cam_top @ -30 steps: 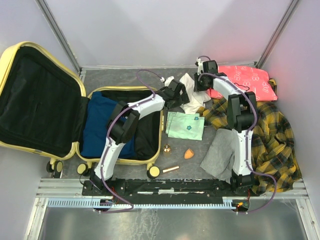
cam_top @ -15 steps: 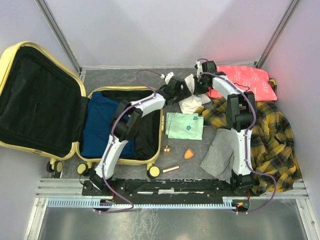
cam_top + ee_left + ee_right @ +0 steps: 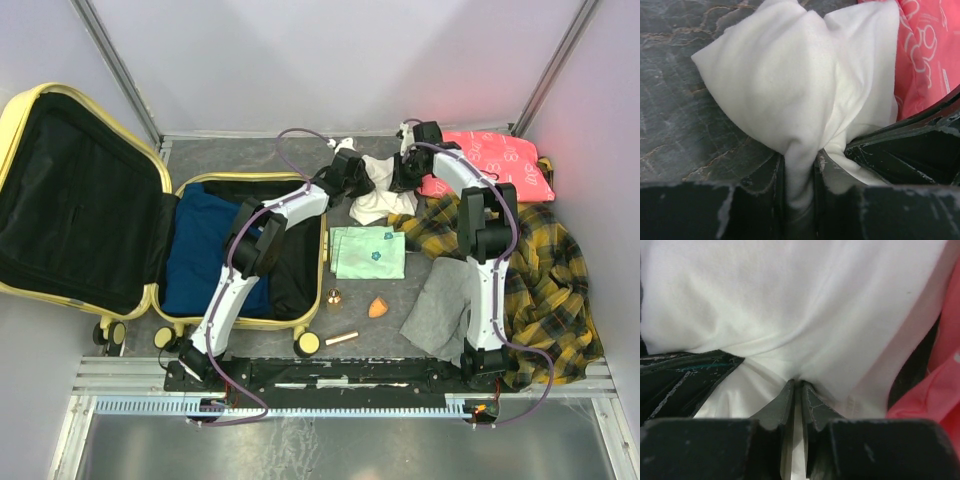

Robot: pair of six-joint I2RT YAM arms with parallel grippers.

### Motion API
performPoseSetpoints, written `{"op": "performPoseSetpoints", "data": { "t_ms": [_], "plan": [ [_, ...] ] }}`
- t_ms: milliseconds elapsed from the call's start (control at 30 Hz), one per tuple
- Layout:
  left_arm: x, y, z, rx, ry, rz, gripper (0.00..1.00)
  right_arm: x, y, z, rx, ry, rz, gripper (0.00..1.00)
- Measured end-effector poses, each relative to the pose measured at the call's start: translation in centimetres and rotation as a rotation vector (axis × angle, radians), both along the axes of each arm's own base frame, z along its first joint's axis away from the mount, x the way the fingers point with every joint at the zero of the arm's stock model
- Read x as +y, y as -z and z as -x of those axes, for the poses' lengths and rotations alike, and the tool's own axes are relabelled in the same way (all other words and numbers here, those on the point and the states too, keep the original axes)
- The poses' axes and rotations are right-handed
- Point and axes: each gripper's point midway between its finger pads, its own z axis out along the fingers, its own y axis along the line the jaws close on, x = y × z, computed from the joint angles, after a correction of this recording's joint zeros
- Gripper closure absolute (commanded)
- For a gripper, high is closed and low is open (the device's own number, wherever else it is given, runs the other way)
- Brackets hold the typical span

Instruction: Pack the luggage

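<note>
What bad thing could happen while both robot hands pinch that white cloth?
The left gripper and right gripper each pinch only a small fold of the white cloth, so it might slip free if they pull apart. Its loose part droops and could drag the green cloth or snag the luggage rim on the way.

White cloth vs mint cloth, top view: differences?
The white cloth is bunched and plain; the mint cloth lies folded flat with a small dark print. The left gripper and right gripper pinch the white cloth; nothing touches the mint cloth. Both are outside the luggage.
</note>
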Motion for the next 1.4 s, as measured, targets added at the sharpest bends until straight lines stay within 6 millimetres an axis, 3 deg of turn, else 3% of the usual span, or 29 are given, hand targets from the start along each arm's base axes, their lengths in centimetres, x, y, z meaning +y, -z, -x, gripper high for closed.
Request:
{"op": "performPoseSetpoints", "data": {
  "t_ms": [200,300,367,533,567,700,867,1033,1167,1267,1400],
  "plan": [
    [-0.9,-0.9,0.5,-0.034,0.105,-0.006,0.97,-1.4,-2.9,0.5,-0.004,0.016,-0.035,0.76],
    [-1.3,-2.6,1.0,-0.048,0.162,0.009,0.97,-2.6,-6.6,0.3,-0.068,0.031,-0.050,0.72],
    [-1.6,-4.9,1.4,-0.074,0.201,0.032,0.97,-3.5,-9.7,0.3,-0.127,0.045,-0.063,0.70],
    [-1.7,-12.7,2.0,-0.171,0.264,0.109,0.97,-6.1,-17.1,0.8,-0.275,0.087,-0.084,0.67],
    [-1.7,-14.5,2.1,-0.195,0.275,0.126,0.97,-6.8,-17.8,0.8,-0.289,0.100,-0.086,0.66],
    [-1.1,-19.5,2.9,-0.263,0.311,0.159,0.97,-8.7,-19.3,1.2,-0.317,0.136,-0.089,0.65],
    [1.0,-22.8,4.8,-0.263,0.337,0.168,0.97,-10.3,-18.3,1.8,-0.282,0.175,-0.090,0.65],
    [4.7,-23.4,8.0,-0.203,0.346,0.162,0.97,-10.4,-18.4,3.1,-0.264,0.185,-0.101,0.65],
    [8.0,-21.9,11.1,-0.142,0.333,0.142,0.97,-10.1,-19.3,4.1,-0.273,0.187,-0.118,0.65],
    [10.6,-19.7,12.8,-0.095,0.309,0.128,0.97,-9.9,-19.7,4.5,-0.277,0.188,-0.130,0.65],
    [14.2,-15.1,14.2,-0.010,0.252,0.101,0.97,-9.8,-19.4,4.9,-0.263,0.196,-0.141,0.65]
  ]
}}
